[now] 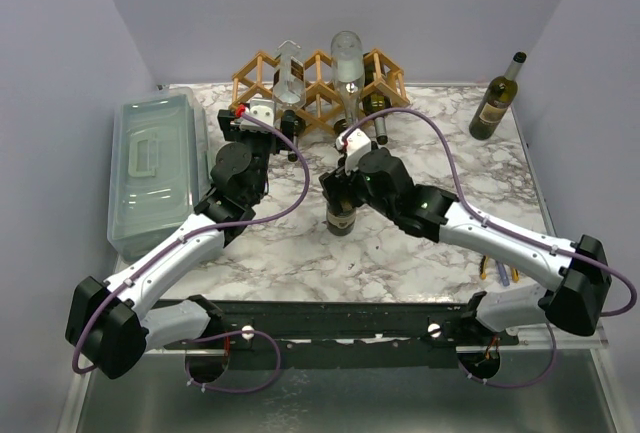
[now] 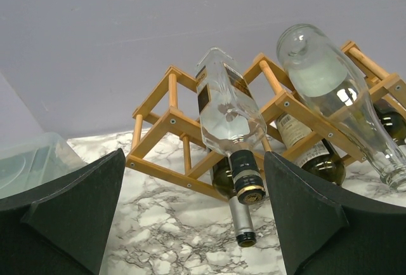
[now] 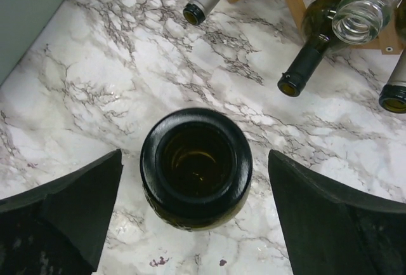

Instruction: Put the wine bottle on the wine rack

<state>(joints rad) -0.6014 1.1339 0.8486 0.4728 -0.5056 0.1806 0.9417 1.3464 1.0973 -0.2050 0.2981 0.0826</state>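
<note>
The marble-patterned table [image 1: 300,253] carries all items. A grey-green lidded box [image 1: 155,168] lies along its left edge. The wine rack [image 1: 320,65] stands at the back centre. Two clear glass bottles [image 2: 231,107] rest across its top, necks toward the arms. Dark bottles [image 3: 304,65] occupy the lower cells, their necks projecting over the table. A green upright bottle [image 1: 497,101] stands at the back right, well apart from the rack.

The wine bottle [image 3: 195,176] is not on the rack. It sits on the table in front of the rack, below the right wrist, with its open mouth turned toward the wrist camera. It stands upright.

The right gripper [image 3: 193,160] straddles this bottle. Its fingers [image 3: 76,205] are spread, with bare marble visible between each finger and the glass.

The left gripper [image 2: 193,157] is near the rack's left half, pointed at it. Its fingers [image 2: 70,205] are spread wide and enclose nothing.
</note>
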